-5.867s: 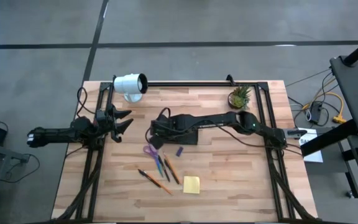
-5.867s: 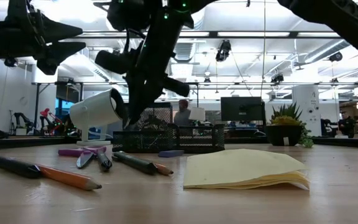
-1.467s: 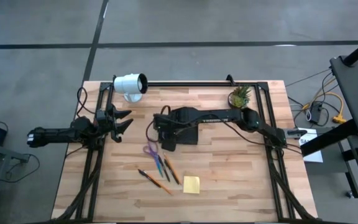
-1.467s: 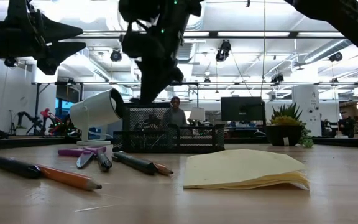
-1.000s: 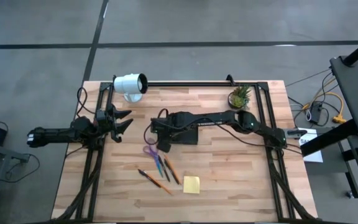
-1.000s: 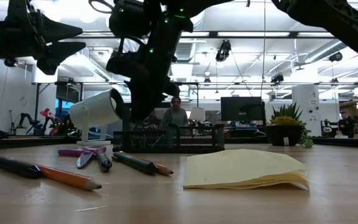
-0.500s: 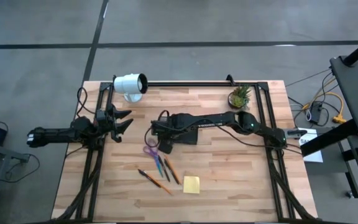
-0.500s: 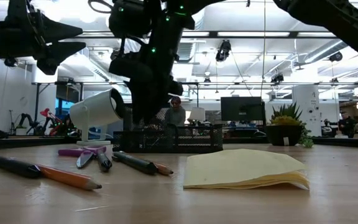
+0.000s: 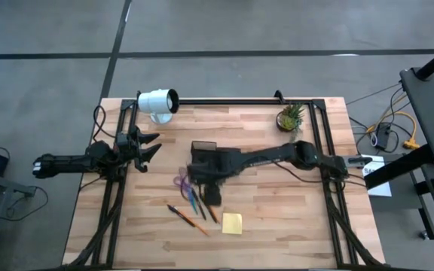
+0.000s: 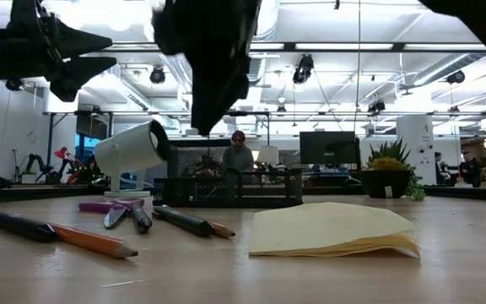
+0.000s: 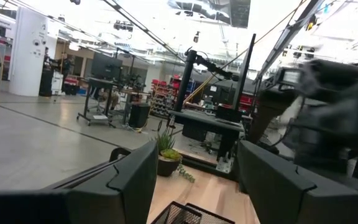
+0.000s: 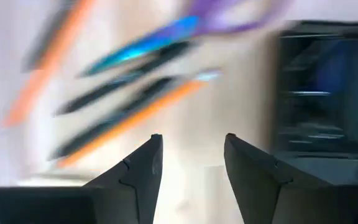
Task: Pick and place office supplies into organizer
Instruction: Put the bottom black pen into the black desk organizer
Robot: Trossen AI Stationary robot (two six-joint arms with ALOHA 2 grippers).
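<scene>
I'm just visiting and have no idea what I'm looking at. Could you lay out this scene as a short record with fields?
Setting: wooden table with two robot arms
Right gripper: open, empty, above the pens and pencils
Left gripper: open, empty, waiting at the table's left side
Organizer: black mesh tray, mid-table, partly under the right arm
Loose supplies: purple-handled scissors, yellow sticky-note pad
Other items: white cylindrical lamp, small potted plant at the far edge

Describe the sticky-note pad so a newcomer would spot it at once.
Start at the black organizer mid-table and follow the pens toward the near edge. Just right of their tips lies the sticky-note pad: the only flat yellow square, beside thin, stick-shaped neighbours.
</scene>
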